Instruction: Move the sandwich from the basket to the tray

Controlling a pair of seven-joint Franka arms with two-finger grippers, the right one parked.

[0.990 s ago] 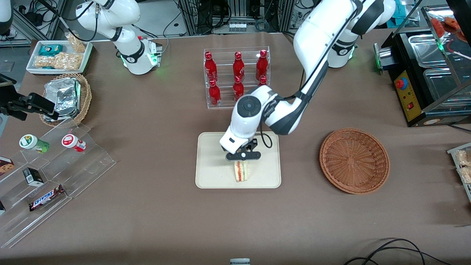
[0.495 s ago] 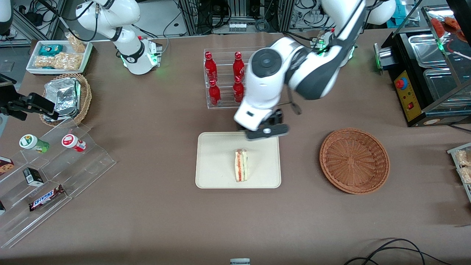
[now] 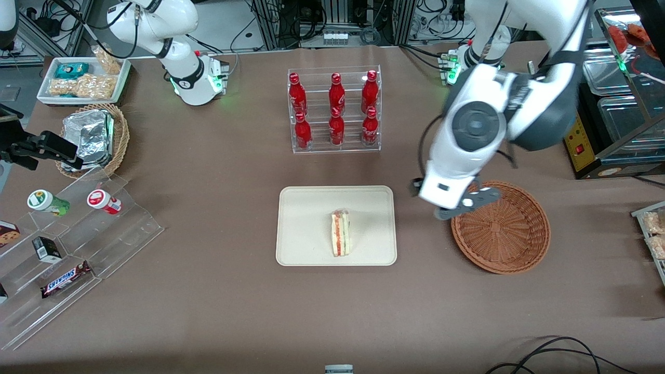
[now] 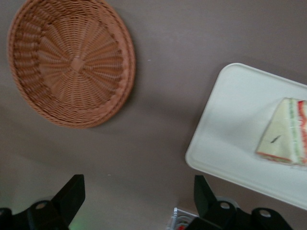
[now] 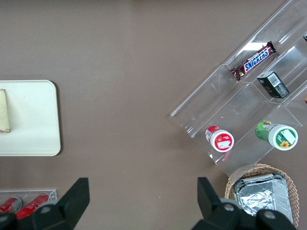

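Front view: left arm folded high over the table (image 3: 208,311), forearm angled down, wrist above the gap between tray and basket. Gripper (image 3: 466,203) hangs over the basket's rim on the side facing the tray, fingers spread wide, holding nothing; wrist view confirms both fingertips (image 4: 72,191) far apart with only tablecloth between them.

Table: matte brown cloth, flat, faintly creased.

Tray (image 3: 306,208): cream, smooth, rectangular, rounded corners, low rim; landmark for everything below.

Basket (image 3: 514,249): round, shallow, reddish-brown woven wicker, radial weave from a small square centre; beside the tray toward the working arm's end, apart from it.

Bottle rack (image 3: 335,145): clear acrylic, six red bottles with white script too small to read; farther from the camera than the tray.

Sandwich (image 3: 341,233): triangular wedge, white bread, orange-red and green layers; lies on the tray near its middle, toward the rim nearer the camera.

Snickers bar (image 5: 254,61): brown wrapper, readable "SNICKERS", on a clear stepped stand toward the parked arm's end from the tray.
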